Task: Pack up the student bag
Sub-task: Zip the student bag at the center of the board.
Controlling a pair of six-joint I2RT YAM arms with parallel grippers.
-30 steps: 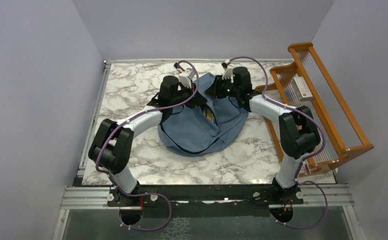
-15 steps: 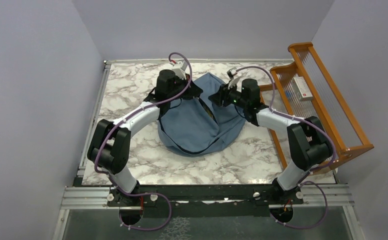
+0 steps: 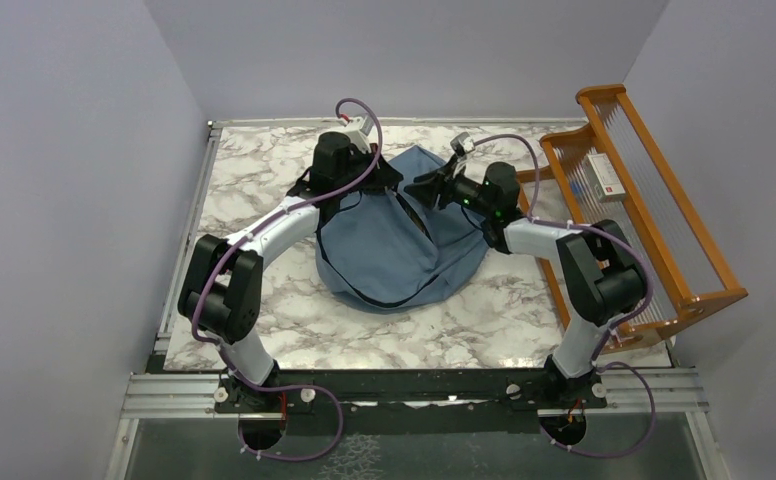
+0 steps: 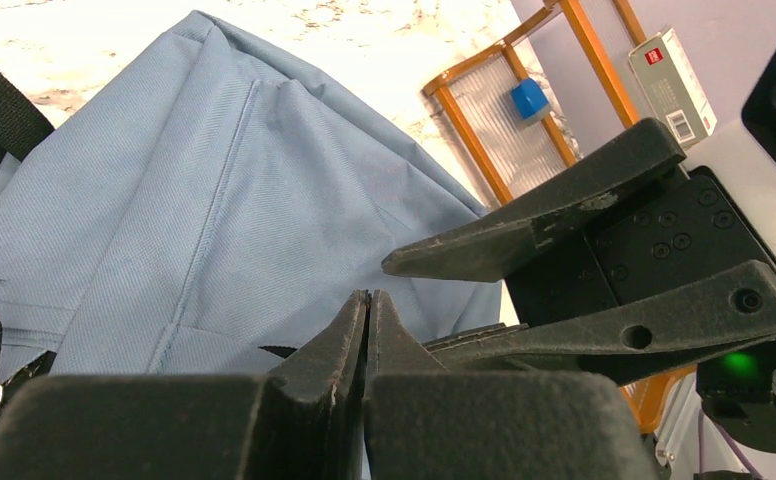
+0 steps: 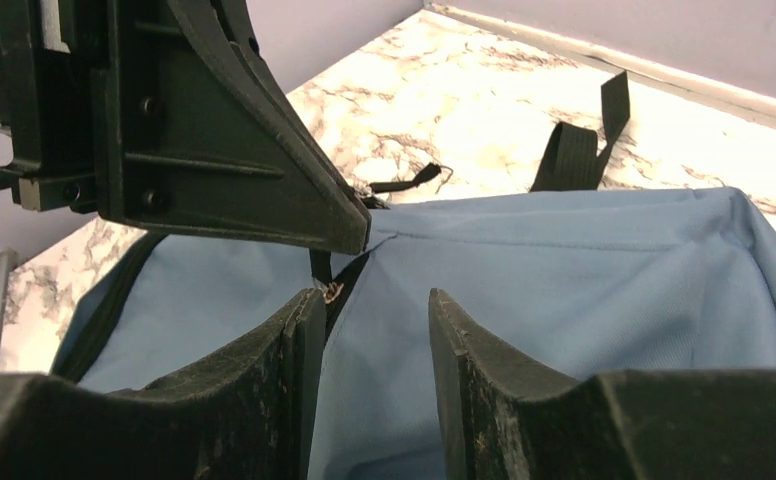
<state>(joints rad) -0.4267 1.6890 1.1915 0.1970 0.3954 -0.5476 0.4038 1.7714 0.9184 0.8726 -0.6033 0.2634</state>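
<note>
Both sets of fingers are in at the far top of the student bag (image 3: 394, 250), which lies slumped on the middle of the marble bench (image 3: 254, 180), between the two arms.

The left fingers (image 4: 367, 330) are pressed flat together with no gap. In the right wrist view their tip sits right on the bag's top seam, beside a black zipper line. I can't tell whether they have nipped a bit of cloth or a zipper tab. The right fingers (image 5: 284, 350) stand parted with nothing between them, only blue fabric beyond, and they point at the left tip from close by without touching it.

The left arm (image 3: 264, 235) sweeps in from the near left, elbow bowed out to the left and wrist over the bag's far-left shoulder. The right arm (image 3: 564, 245) has its elbow out by the orange wooden rack (image 3: 664, 200), with the forearm running left and the wrist rolled on its side.

Black straps (image 5: 574, 150) trail onto the bench past the bag. A red-and-white box (image 3: 604, 178) lies on the rack, and a blue block (image 4: 529, 98) shows there too. The bag's dark slit shows something tan inside that is too small to name, and the right arm's wrist covers its far-right edge.
</note>
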